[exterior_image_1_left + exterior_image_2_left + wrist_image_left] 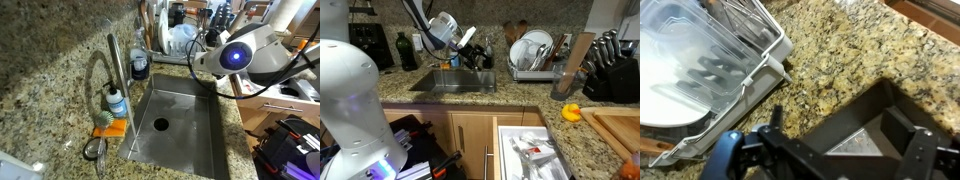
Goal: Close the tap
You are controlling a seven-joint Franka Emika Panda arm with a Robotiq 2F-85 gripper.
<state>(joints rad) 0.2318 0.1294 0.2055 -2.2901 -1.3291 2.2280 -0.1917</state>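
Your gripper (480,55) sits across the sink (190,130) from the tap (118,62), well apart, fingers (735,158) spread empty, guessing that's prep for shutting it.

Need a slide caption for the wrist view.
Wrist view: open gripper over the granite counter, dish rack at upper left, sink corner at lower right.
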